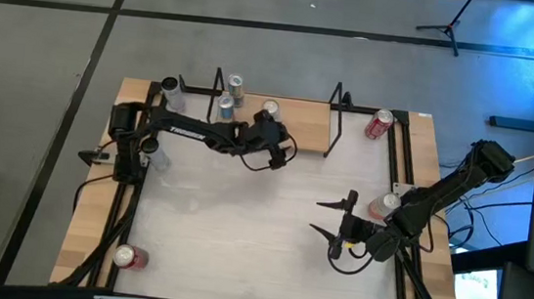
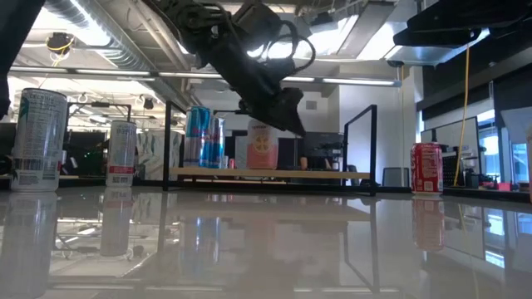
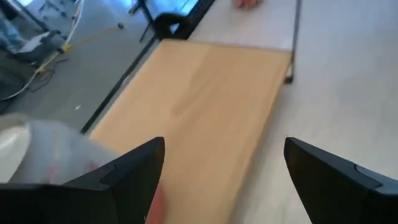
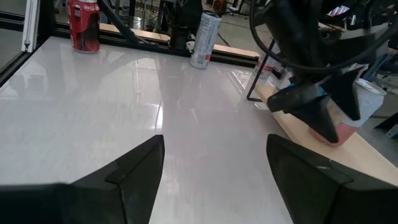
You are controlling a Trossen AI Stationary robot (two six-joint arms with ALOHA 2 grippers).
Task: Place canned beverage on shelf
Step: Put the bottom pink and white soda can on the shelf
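One pink-and-white can (image 2: 262, 144) is stood on the shelf (image 2: 274, 174); the left gripper (image 1: 271, 128), fingers spread, is released beside it. A straight withdrawal is advised, the can left untouched.

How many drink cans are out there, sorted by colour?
Blue and silver cans, on the shelf: 2
Pale pink can, on the shelf beside the open left pincer: 1
Red cans, on the table: 2
Pale pink can, on the table by the right arm: 1
Silver-white cans, on the table: 2
Total: 8
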